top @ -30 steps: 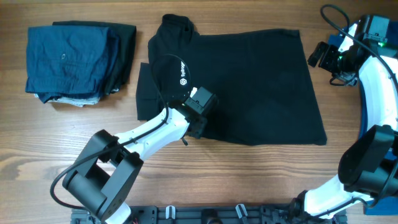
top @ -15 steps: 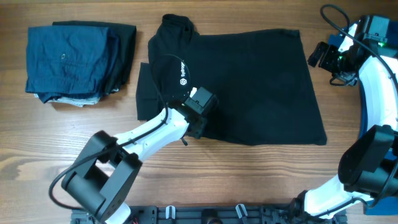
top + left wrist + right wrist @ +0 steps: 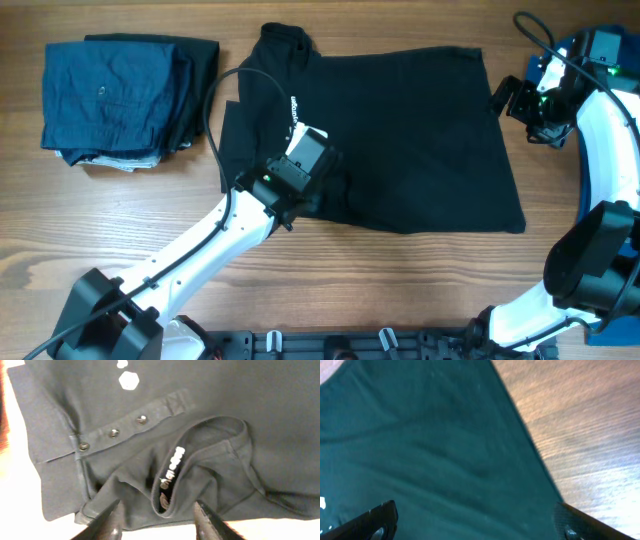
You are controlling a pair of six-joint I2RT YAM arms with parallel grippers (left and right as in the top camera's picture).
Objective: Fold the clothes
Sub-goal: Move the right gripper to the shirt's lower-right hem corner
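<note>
Covering woodgrain table [image 3: 400, 285], soft black shirt [image 3: 420, 140] lies creased.

Centre: shirt [image 3: 400, 130] covers it.
Far left: pile [image 3: 125, 100], just beside shirt.
Front left: left arm [image 3: 200, 260] crosses.
Front right: bare table [image 3: 420, 280], passable.
Right edge: right arm [image 3: 610, 150] blocks.

The overhead camera looked straight down from high above the table [image 3: 400, 290], taking in both arms and the whole black shirt [image 3: 400, 140]. The left wrist camera sat close behind the left claw [image 3: 159, 522], facing down past its fingertips onto the folded cloth just ahead of it. The right wrist camera rode behind the right claw [image 3: 477, 527], close over the shirt's edge and the bare wood beside it. All three views shared the shirt.
</note>
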